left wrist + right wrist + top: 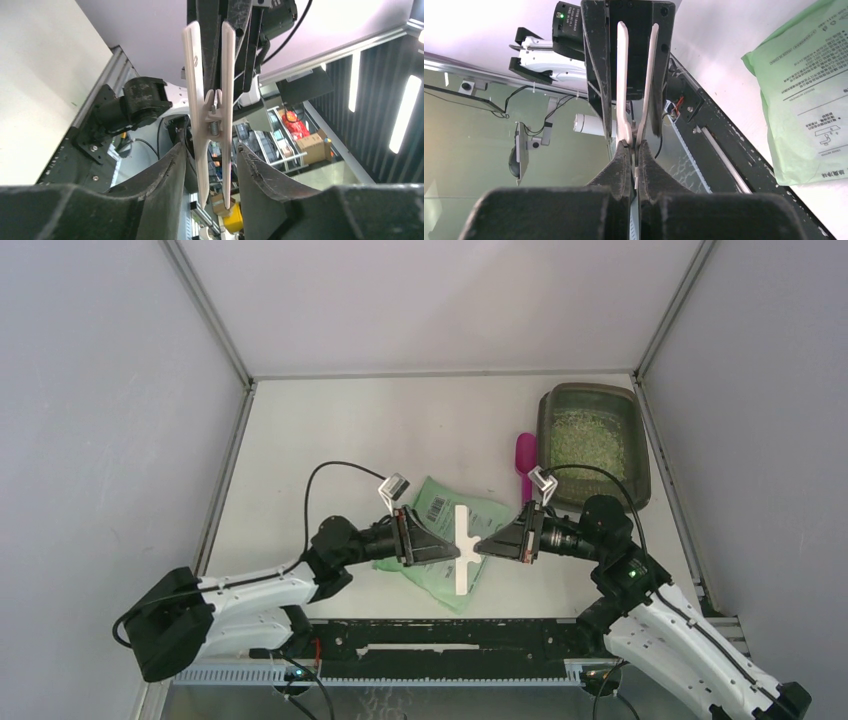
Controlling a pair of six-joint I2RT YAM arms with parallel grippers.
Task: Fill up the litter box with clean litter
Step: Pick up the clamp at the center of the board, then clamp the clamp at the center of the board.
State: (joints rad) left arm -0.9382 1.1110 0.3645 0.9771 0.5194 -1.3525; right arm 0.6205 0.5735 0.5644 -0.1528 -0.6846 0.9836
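We list the clip (463,549): smooth white plastic, faintly glossy, with a bare metal spring (214,127). We note the bag (440,508): thin pale-green printed plastic film, creased. The litter box (641,470): dark translucent plastic. The clean litter (587,440): pale, loose, grainy. The scoop (524,462): smooth magenta plastic. The tabletop (330,430): white, matt. The left hand (210,150): fingers (167,175) black, matt, rough-edged.

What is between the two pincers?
A white clip sits between the left pincer and the right pincer, above the green bag. The top view shows it best.
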